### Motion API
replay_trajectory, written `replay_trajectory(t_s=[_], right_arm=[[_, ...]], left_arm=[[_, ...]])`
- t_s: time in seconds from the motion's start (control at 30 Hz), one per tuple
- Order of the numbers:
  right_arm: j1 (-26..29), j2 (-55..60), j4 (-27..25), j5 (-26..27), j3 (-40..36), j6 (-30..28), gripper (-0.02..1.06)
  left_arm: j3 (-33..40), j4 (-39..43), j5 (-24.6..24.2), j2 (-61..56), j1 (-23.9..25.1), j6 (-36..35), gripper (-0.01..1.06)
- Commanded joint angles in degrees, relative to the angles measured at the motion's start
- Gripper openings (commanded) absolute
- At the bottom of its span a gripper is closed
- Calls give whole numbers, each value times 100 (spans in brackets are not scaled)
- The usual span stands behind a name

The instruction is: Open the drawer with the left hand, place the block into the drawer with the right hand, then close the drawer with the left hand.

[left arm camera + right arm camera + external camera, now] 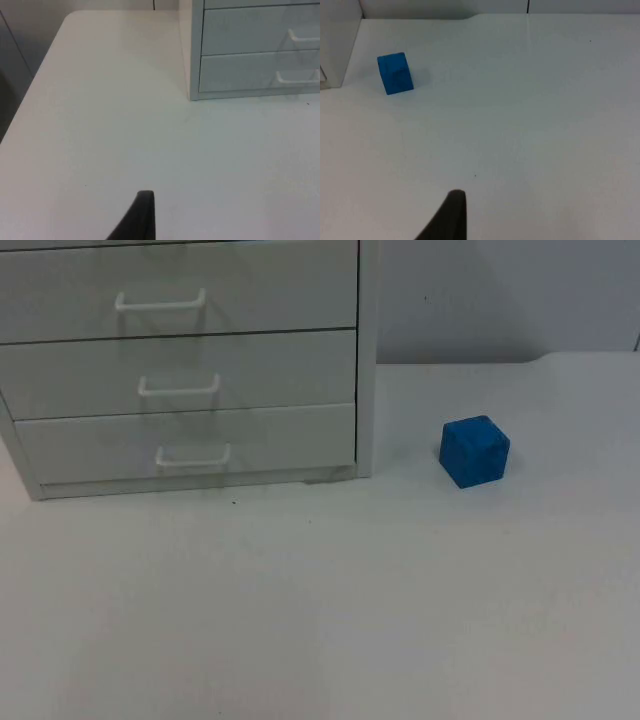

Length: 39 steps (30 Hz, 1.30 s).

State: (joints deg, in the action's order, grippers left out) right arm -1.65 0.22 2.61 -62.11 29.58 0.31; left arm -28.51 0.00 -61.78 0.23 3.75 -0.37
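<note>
A white drawer cabinet (250,370) stands at the back left of the table, its lower three drawers all shut, each with a white bar handle (193,455). On the table to the right of the cabinet rests a blue block (475,451). My left gripper (142,217) hovers over bare table, well off the cabinet's (250,70) left front corner. My right gripper (451,215) waits over the table far from the blue block (395,73), which sits beside the cabinet's side wall (337,45). Neither gripper holds anything that I can see.
The white table top (320,620) ends at a grey partition wall (500,300) behind the block. The table's left edge (30,85) runs close to my left gripper's side, with a dark drop beyond it.
</note>
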Motion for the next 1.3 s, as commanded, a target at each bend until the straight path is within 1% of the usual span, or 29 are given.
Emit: replay_trajectory(t_s=[0.0, 0.2, 0.4, 0.43, 0.47, 0.53, 0.57, 0.6, 0.63, 0.77, 0.8, 0.9, 1.1, 1.27], right_arm=[[-23, 99, -48, 58, 1, 6, 105], [-23, 684, -184, 192, 122, 6, 105], [-23, 1808, -305, 630, 450, 6, 105], [-23, 1808, -305, 630, 450, 6, 105], [-23, 2117, -303, 721, 551, 6, 105], [-23, 2393, -303, 851, 645, 6, 105], [-23, 2710, -303, 949, 720, 6, 105], [-23, 2816, -303, 975, 746, 6, 105], [-23, 2816, -303, 975, 746, 6, 105], [-23, 3680, -308, 1334, 843, 6, 105], [-23, 3680, -308, 1334, 843, 6, 105], [-23, 4274, -308, 1377, 865, 6, 105], [-23, 5010, -261, 1404, 865, -31, 105], [-23, 5361, -261, 1437, 865, -31, 105]], left_arm=[[-42, -80, -1, 79, 27, -91, 104], [-228, -91, -15, 521, 27, -160, 103], [-333, -345, 0, 1563, 27, -177, 103], [-333, -345, 0, 1563, 27, -177, 103], [-333, -371, 36, 1805, 27, -177, 103], [-333, -384, 159, 2180, 27, -187, 103], [-333, -384, 267, 2385, 27, -205, 103], [-333, -384, 374, 2546, 27, -202, 103], [-333, -384, 374, 2546, 27, -202, 103], [-333, -525, 917, 3321, 27, -175, 103], [-333, -525, 917, 3321, 27, -175, 103], [-333, -525, 1197, 3759, 27, -160, 103], [-333, -525, 1314, 4361, 27, -98, 103], [-333, -580, 1365, 4560, 27, 37, 103]])
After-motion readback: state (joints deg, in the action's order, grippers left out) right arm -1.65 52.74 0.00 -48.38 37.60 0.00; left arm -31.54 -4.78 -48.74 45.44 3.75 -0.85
